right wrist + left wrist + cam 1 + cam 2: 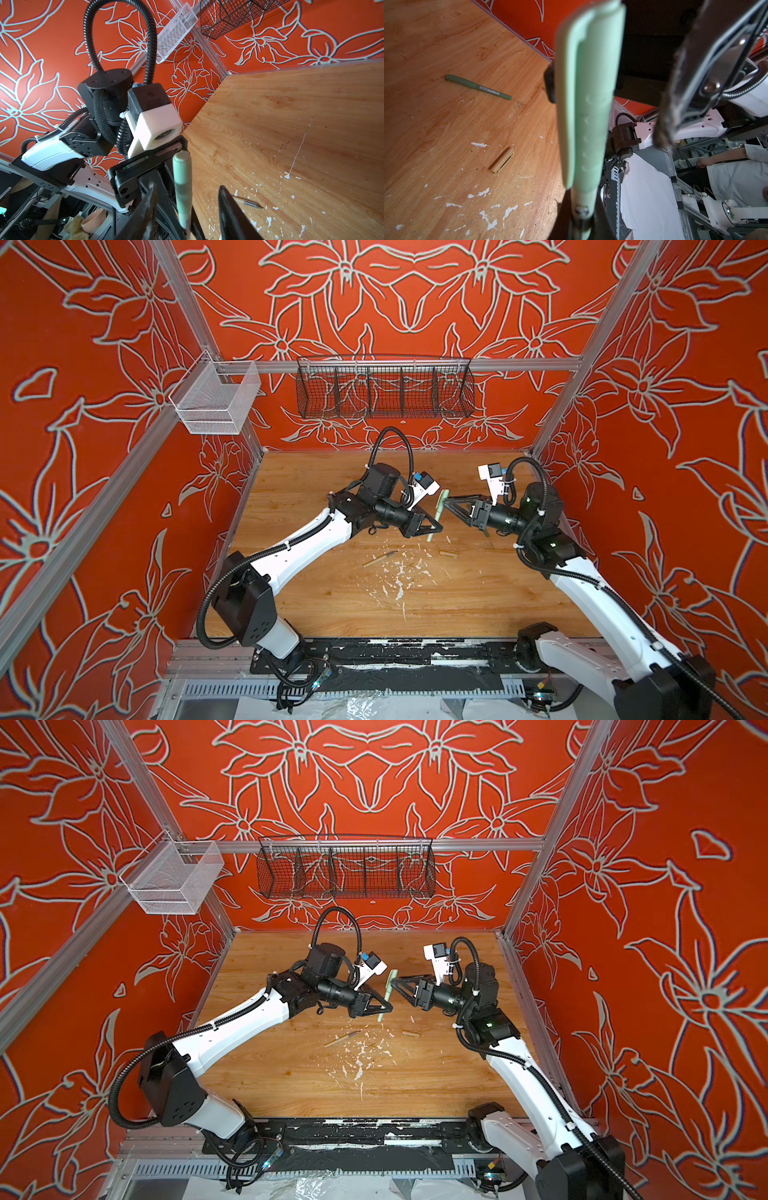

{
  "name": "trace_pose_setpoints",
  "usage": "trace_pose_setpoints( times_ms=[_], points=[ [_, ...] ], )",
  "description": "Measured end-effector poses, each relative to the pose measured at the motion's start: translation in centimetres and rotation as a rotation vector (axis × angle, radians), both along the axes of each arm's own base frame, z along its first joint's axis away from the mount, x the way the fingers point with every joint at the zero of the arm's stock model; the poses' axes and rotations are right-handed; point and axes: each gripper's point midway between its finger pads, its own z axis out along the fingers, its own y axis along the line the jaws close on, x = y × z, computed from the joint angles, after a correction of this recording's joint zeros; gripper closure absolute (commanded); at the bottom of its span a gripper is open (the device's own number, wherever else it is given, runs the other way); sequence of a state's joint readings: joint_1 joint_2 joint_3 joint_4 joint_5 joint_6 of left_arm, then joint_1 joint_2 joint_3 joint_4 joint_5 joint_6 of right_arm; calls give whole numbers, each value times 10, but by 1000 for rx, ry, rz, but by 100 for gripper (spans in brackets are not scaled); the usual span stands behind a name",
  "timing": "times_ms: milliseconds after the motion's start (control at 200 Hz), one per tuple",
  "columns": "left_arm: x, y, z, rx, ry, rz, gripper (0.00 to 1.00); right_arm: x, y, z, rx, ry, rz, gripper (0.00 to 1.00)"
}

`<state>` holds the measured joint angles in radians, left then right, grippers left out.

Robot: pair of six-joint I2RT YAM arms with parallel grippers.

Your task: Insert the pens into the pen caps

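black wire basket [384,387] | white mesh basket [208,406] | paint flecks [400,592] | wooden table [311,605]

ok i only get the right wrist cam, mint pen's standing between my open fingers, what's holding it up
Observer: The left fingers are shut on the mint pen, gripping its lower part.
Operator: any loose caps lying around
Observer: One beige cap lies on the table, to the right of the uncapped beige pen in both top views.
Operator: any pen on the table capped yet
Observer: The dark green pen lies capped on the table, plain in the left wrist view.
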<state>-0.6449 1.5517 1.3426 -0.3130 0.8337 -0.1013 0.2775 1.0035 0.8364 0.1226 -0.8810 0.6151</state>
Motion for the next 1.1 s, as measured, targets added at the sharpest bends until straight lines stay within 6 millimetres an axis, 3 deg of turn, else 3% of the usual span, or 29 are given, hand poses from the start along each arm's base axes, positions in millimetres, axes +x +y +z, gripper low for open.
trace_pose_setpoints(
  times_ms=[390, 510, 706, 996, 1031, 1101],
  points=[
    [1, -7, -2, 8, 2, -16, 100, 3, 2, 3, -3, -10, -4, 63],
    [-1, -8, -3, 11, 2, -21, 100, 3, 1, 5, -5, -8, -6, 82],
    [-1, -10, -6, 16, 5, -27, 100, 5, 0, 2, -24, 5, -24, 100],
    [2, -11, -2, 33, 1, -9, 100, 4, -4, 5, -25, -3, -47, 100],
    [2, -11, -1, 33, 0, -7, 92, 4, -4, 6, -25, -6, -52, 100],
    [3, -12, -1, 36, -2, 0, 88, 4, -6, 7, -28, -9, -66, 100]
  ],
)
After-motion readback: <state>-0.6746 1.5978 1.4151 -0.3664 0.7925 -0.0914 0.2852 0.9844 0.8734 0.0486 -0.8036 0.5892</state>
